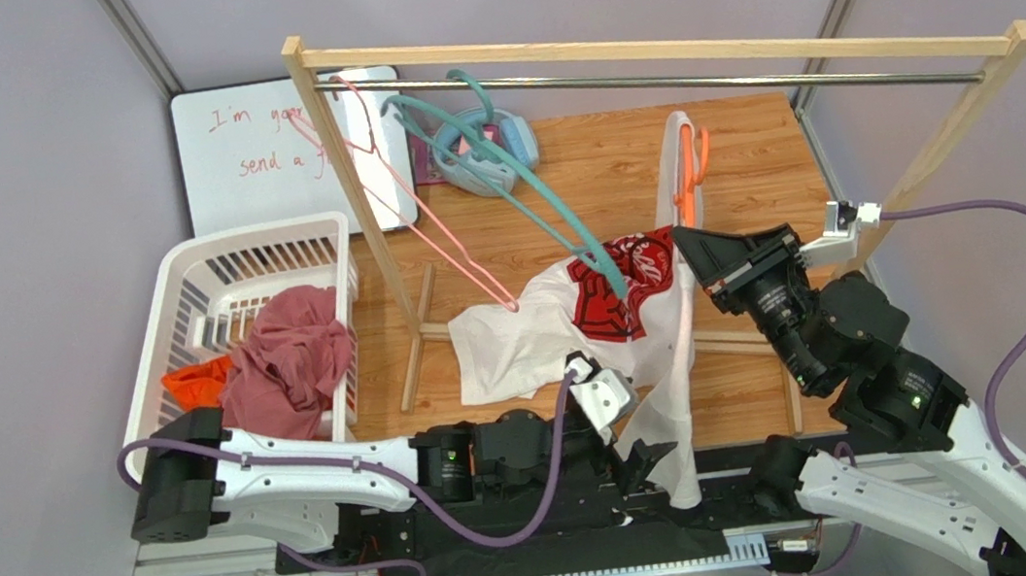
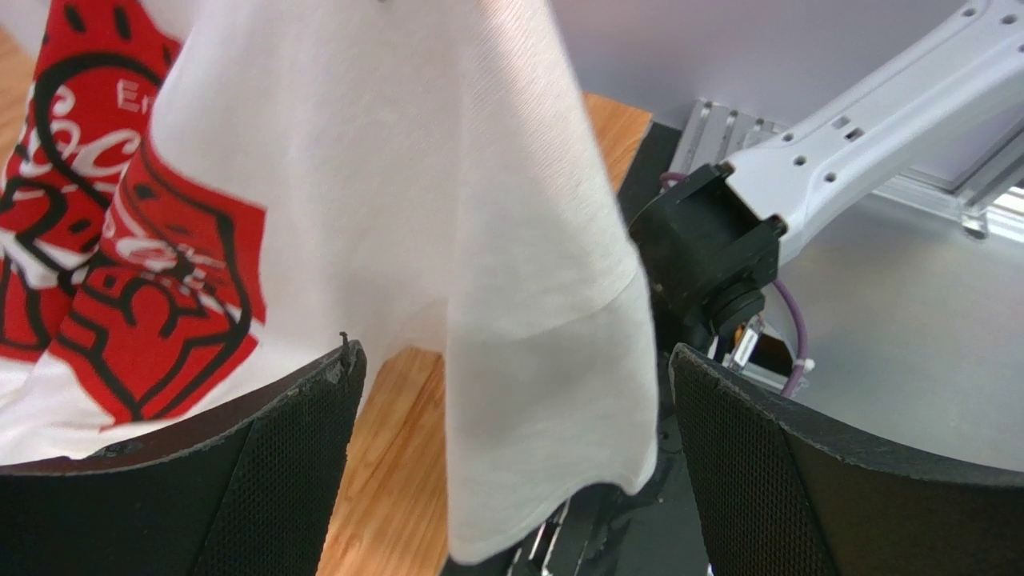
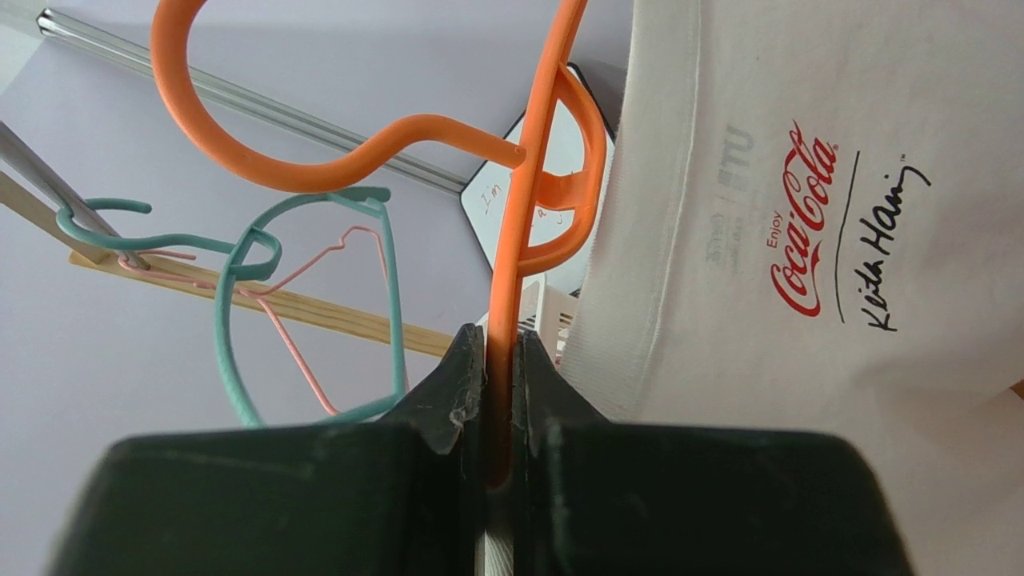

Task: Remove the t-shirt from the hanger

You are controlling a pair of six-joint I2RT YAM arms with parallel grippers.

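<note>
Wood-grain tabletop (image 1: 738, 151) carries a wooden garment rack with a metal rail (image 1: 652, 54) across its far side. White cotton t-shirt with a red printed panel (image 1: 524, 331) droops in front of the rack, near the arms' bases. White slatted plastic basket (image 1: 181, 292) at the left holds reddish clothes (image 1: 285, 360). Teal plastic hanger (image 1: 520, 177) and thin pink wire hanger (image 1: 429, 210) hook over the rail. Right gripper (image 3: 502, 396) is clamped on the orange plastic hanger (image 3: 511, 216), just beside the shirt's collar. Left gripper (image 2: 517, 360) stands wide apart and clasps nothing, with the shirt's sleeve dangling between its fingers.
</note>
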